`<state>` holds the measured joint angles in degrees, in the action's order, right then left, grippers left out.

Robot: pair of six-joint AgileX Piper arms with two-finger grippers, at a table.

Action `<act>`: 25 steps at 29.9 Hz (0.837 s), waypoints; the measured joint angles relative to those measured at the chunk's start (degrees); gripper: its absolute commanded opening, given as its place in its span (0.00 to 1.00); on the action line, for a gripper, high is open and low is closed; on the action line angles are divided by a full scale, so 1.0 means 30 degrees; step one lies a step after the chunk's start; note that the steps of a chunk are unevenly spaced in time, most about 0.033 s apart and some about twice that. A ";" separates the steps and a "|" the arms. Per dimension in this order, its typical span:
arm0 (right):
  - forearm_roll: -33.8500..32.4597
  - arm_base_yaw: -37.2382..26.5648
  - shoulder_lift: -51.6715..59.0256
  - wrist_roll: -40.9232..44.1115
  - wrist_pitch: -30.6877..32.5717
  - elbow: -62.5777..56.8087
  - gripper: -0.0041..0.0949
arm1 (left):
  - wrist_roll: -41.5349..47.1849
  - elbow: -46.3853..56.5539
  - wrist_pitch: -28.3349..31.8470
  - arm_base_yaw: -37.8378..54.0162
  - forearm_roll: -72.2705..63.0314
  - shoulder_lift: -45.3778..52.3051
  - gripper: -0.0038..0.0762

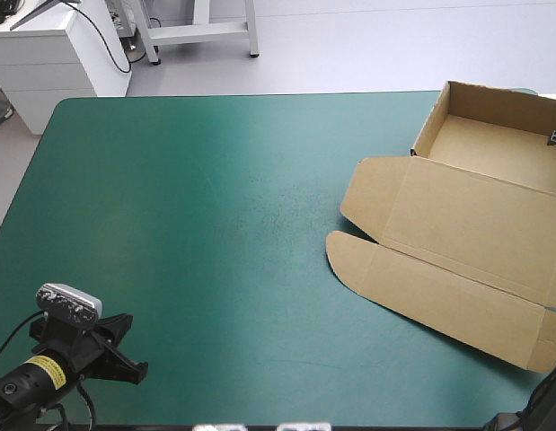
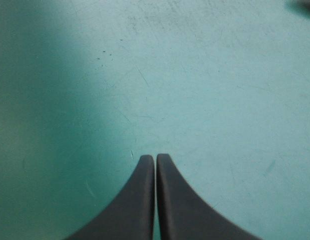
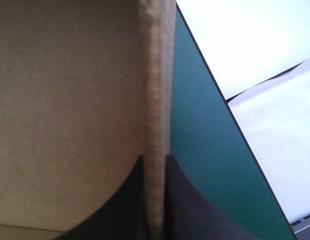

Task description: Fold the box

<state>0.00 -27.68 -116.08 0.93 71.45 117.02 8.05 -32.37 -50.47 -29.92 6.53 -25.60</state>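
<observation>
The bench [image 1: 170, 224] with its teal-green cover [image 1: 215, 296] fills most of the high view, and its left and middle lie bare from the near edge to the far one. The brown box [image 1: 466, 242] takes up the right side. Its open tray [image 1: 493, 144], walls raised, sits at the far right corner, and its lid [image 1: 475, 224] lies flat on the cover toward the near edge, running off at the bench's right side. Beyond the far left corner stands a white cabinet [image 1: 53, 54] on a pale floor [image 1: 349, 45], well apart from the box. The left gripper [image 2: 155, 157] hangs low over the near left corner, far from the board. Its 2 black fingers are pressed together into 1 pointed arch, with only bare cover under and ahead of them. The right gripper [image 3: 156, 159] is at the bench's right edge, clamped on 1 upright wall [image 3: 156, 90] of the tray. The board's raw edge runs up between the 2 fingers, with brown panel on one side and a narrow strip of cover and then floor on the other. 2 flaps with rounded corners, [image 1: 372, 193] and [image 1: 349, 256], jut from the lid's left end into the open middle. Fine scratches [image 2: 139, 75] and specks mark the cover ahead of the left gripper.
</observation>
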 measured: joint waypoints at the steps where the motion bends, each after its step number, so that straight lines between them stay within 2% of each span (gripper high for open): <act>1: 0.0000 -0.0059 -0.0142 -0.0022 0.0005 -0.0044 0.14 | 0.0000 0.0000 0.0052 0.0000 0.0000 0.0000 0.04; 11: -0.0293 -0.0660 -0.0857 -0.0057 -0.0060 -0.0167 0.58 | 0.0000 0.0000 0.0447 0.0000 0.0017 0.0000 0.04; 14: 0.0138 -0.0787 -0.0737 -0.0190 -0.0060 -0.0167 0.63 | -0.0071 0.0000 0.0634 0.0000 0.0036 0.0000 0.04; 17: 0.1099 -0.0805 -0.0081 -0.0741 -0.0060 -0.0188 0.63 | -0.0170 0.0000 0.0615 0.0000 0.0087 0.0000 0.04; 19: 0.2218 -0.0805 0.0886 -0.1219 -0.0060 -0.0188 0.60 | -0.0219 0.0000 0.0615 0.0000 0.0087 0.0000 0.04; 21: 0.3597 -0.0805 0.2153 -0.1730 -0.0060 -0.0188 0.47 | -0.0236 0.0037 0.0634 0.0000 0.0087 0.0000 0.04; 24: 0.4982 -0.0753 0.3947 -0.2165 -0.0042 -0.0217 0.10 | -0.0236 0.0059 0.0634 0.0000 0.0087 0.0000 0.04; 25: 0.5174 -0.0675 0.4566 -0.2282 -0.0042 -0.0328 0.02 | -0.0236 0.0059 0.0648 0.0000 0.0087 0.0000 0.04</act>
<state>15.52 -29.70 -102.38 -5.92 71.32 116.04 7.35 -32.19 -48.53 -29.92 6.79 -25.60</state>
